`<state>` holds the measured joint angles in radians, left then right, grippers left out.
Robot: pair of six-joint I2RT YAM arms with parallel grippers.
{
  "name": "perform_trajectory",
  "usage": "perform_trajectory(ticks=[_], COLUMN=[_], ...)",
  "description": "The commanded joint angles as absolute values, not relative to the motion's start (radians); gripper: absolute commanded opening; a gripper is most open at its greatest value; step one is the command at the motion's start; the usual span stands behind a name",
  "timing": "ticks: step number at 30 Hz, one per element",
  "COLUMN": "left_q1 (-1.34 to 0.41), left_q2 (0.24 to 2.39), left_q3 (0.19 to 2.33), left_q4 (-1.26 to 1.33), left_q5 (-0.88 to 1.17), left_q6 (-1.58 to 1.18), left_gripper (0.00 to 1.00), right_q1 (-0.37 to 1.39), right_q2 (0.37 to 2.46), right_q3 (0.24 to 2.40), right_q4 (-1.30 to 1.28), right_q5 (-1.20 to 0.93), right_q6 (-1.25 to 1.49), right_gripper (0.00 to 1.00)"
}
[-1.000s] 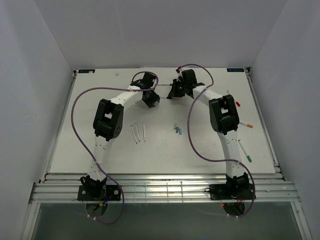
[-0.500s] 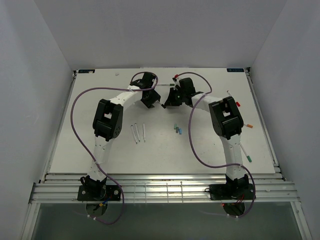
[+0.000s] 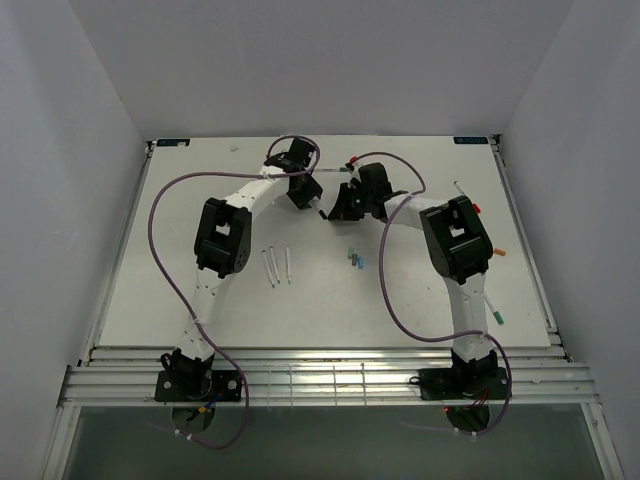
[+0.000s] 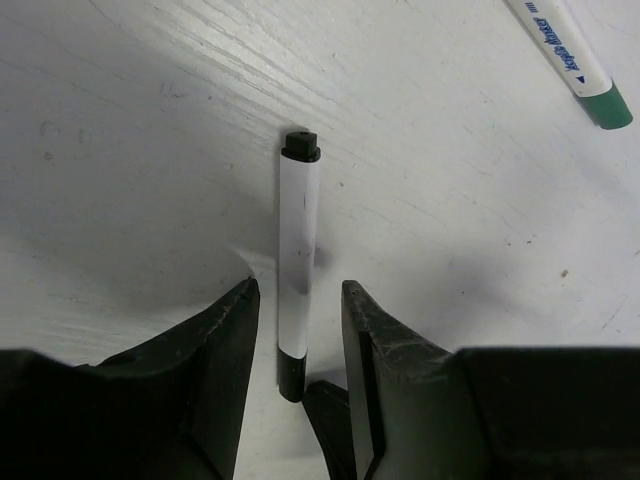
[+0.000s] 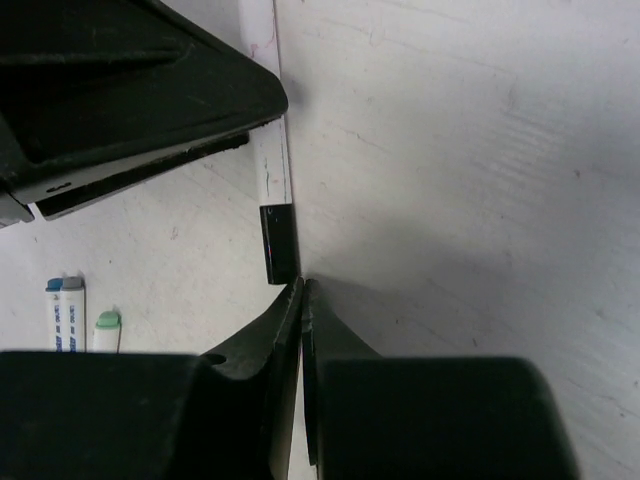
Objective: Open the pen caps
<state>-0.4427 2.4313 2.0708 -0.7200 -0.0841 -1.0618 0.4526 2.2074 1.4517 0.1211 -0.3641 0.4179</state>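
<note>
A thin white pen (image 4: pixel 298 250) lies on the white table between my left gripper's (image 4: pixel 298 300) fingers, with a small gap on each side. Its black cap (image 4: pixel 290 375) is at the near end and a black plug at the far end. The left gripper (image 3: pixel 305 192) is open. In the right wrist view the same black cap (image 5: pixel 278 243) shows just beyond my right gripper (image 5: pixel 301 288), which is shut and empty, tips beside the cap's end. The right gripper (image 3: pixel 338 205) faces the left one at the table's far middle.
Small loose green and blue caps (image 3: pixel 355 259) lie mid-table. Three bare white barrels (image 3: pixel 276 266) lie left of them. Capped pens lie at the right: red (image 3: pixel 470 203), orange (image 3: pixel 494 250), green (image 3: pixel 492 305). A green-ended marker (image 4: pixel 575 60) lies beyond the left gripper.
The right gripper has moved nearer and to the left, toward the left gripper. The left arm has shifted slightly right, and the two grippers now stand closer together.
</note>
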Motion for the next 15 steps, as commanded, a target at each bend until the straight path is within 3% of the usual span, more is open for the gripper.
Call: perform_trajectory(ticks=[1,6,15], left_q1=[-0.451,-0.459,-0.483], left_q2=[2.451,2.448,2.522], left_q3=[2.086,2.045,2.144], left_q4=[-0.801,-0.818,-0.897], left_q5=[-0.155,-0.196,-0.313], left_q6=[-1.002,-0.951,-0.845], left_gripper=[0.49,0.43,0.41], right_q1=[0.459,0.457,0.434], right_q2=[2.164,2.119,1.809], right_q3=[1.448,1.424,1.240], right_q4=[0.091,0.081,0.075], right_q5=[-0.363,-0.348,-0.276], right_q6=[0.426,0.434,0.422], right_gripper=[0.08,0.08,0.08])
